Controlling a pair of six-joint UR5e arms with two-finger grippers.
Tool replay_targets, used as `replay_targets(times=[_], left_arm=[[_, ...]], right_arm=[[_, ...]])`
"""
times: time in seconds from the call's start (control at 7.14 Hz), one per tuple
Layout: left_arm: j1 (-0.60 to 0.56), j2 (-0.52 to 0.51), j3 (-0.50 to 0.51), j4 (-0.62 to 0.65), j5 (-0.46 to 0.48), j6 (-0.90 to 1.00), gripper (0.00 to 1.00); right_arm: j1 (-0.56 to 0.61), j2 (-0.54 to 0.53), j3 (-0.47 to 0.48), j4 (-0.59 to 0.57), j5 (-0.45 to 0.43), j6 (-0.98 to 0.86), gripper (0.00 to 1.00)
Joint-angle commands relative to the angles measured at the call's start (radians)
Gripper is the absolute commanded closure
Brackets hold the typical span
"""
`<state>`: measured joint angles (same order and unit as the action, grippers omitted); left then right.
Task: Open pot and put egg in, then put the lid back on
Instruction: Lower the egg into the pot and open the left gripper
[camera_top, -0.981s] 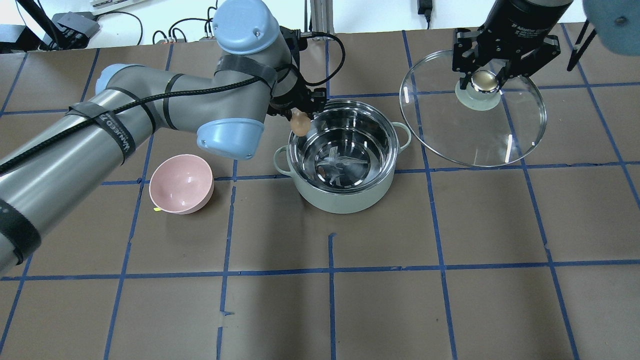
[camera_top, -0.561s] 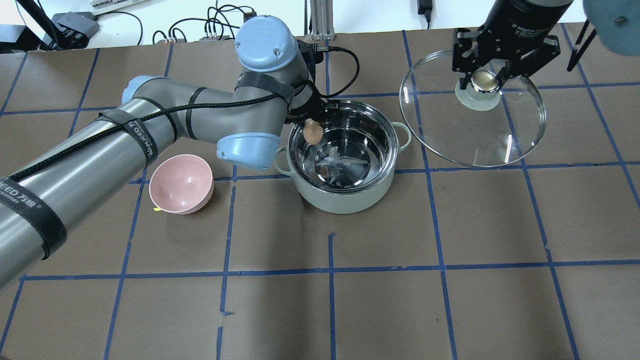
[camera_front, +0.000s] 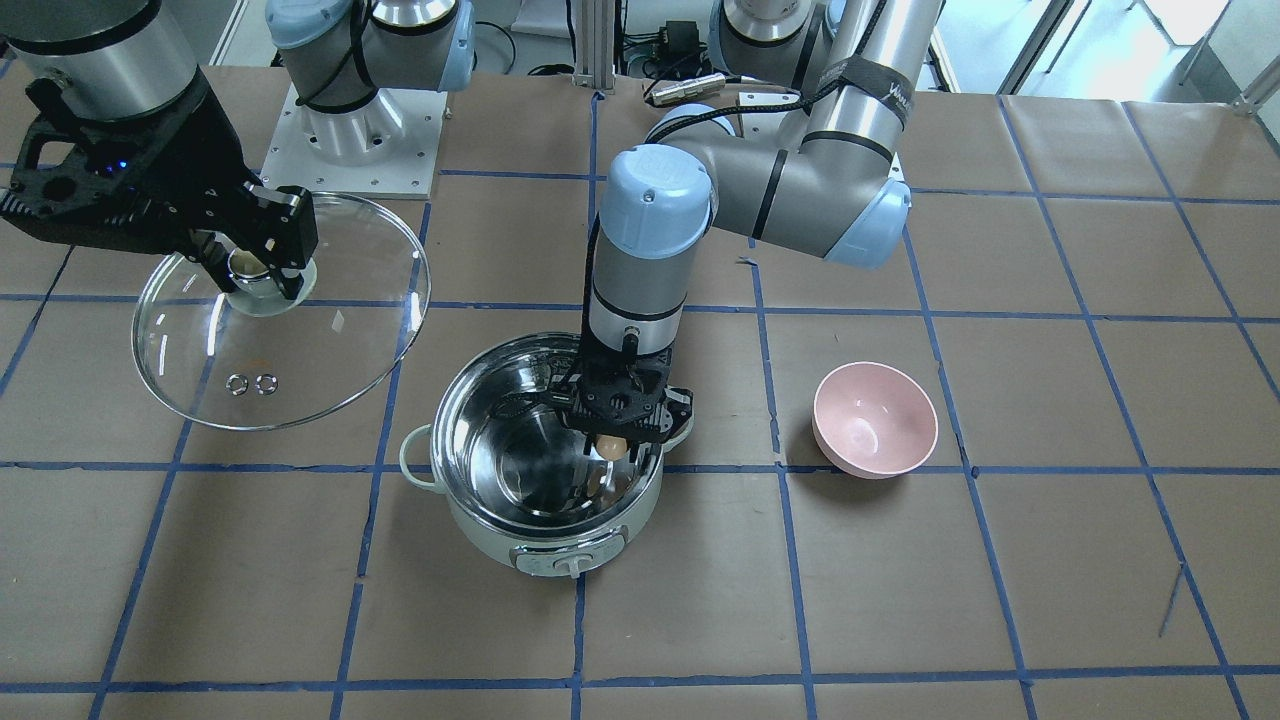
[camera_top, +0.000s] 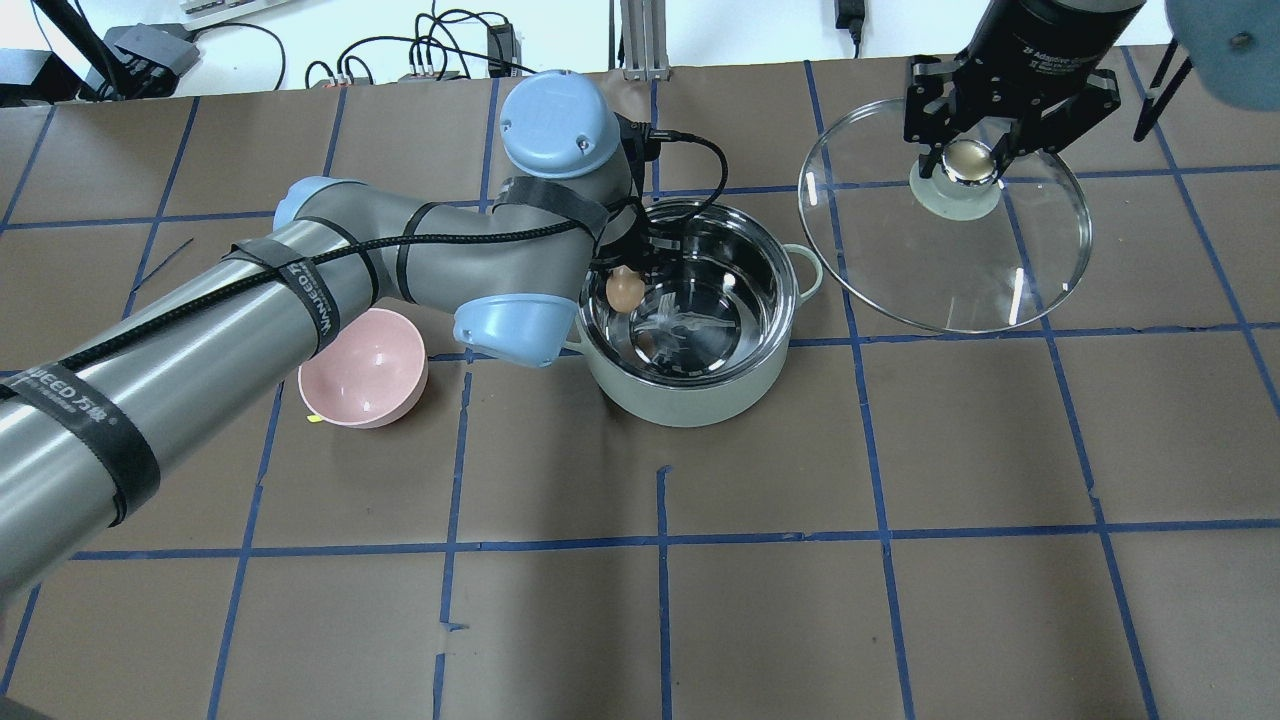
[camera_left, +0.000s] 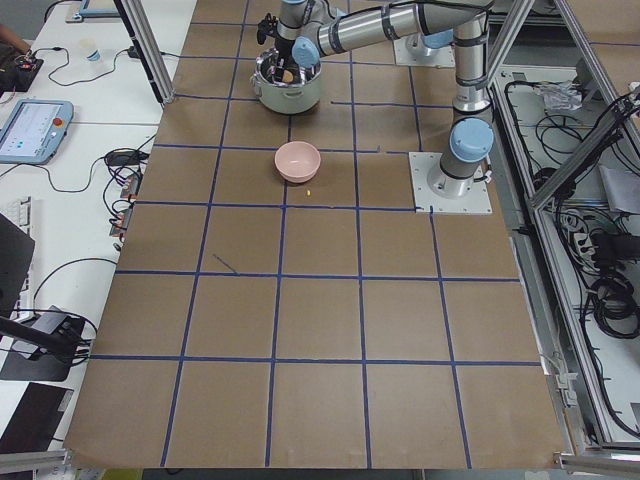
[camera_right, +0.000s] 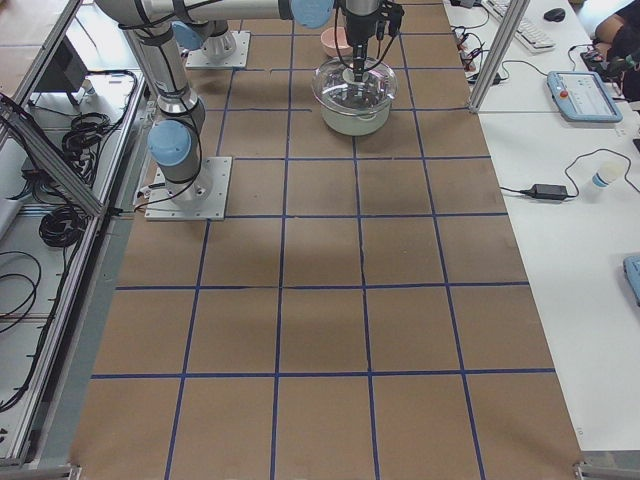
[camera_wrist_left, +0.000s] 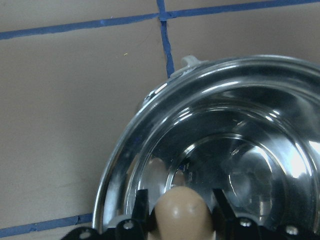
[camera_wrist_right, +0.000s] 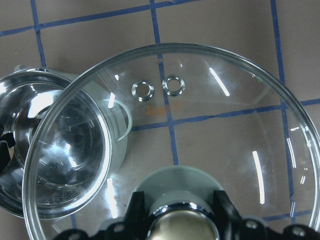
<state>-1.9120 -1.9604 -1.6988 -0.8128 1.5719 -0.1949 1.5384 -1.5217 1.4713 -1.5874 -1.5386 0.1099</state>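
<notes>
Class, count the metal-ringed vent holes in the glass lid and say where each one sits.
2. One vent hole and the other sit side by side in the lid, between its knob and its rim. The glass is clear, so none seem hidden.

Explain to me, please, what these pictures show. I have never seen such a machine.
These are two robot arms at a paper-covered table. Four fixed cameras film them, from behind, from opposite and from each table end, and each wrist carries one more. The left gripper holds a brown egg over the inside of the open mint-green pot. The right gripper holds the glass lid by its knob, lifted beside the pot. An empty pink bowl stands nearby.
</notes>
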Motion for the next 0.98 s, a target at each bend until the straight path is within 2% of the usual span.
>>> replay_targets(times=[0.0, 0.56, 0.84], left_arm=[[-0.001, -0.002, -0.012, 0.006, 0.011, 0.003, 0.77], [-0.004, -0.031, 0.007, 0.068, 0.004, 0.014, 0.76], [-0.004, -0.028, 0.007, 0.078, 0.01, 0.021, 0.68]], right_arm=[[0.002, 0.0, -0.002, 0.001, 0.0, 0.001, 0.93], [0.005, 0.0, -0.002, 0.0, -0.003, -0.004, 0.94], [0.009, 0.009, -0.003, 0.0, -0.008, -0.012, 0.94]])
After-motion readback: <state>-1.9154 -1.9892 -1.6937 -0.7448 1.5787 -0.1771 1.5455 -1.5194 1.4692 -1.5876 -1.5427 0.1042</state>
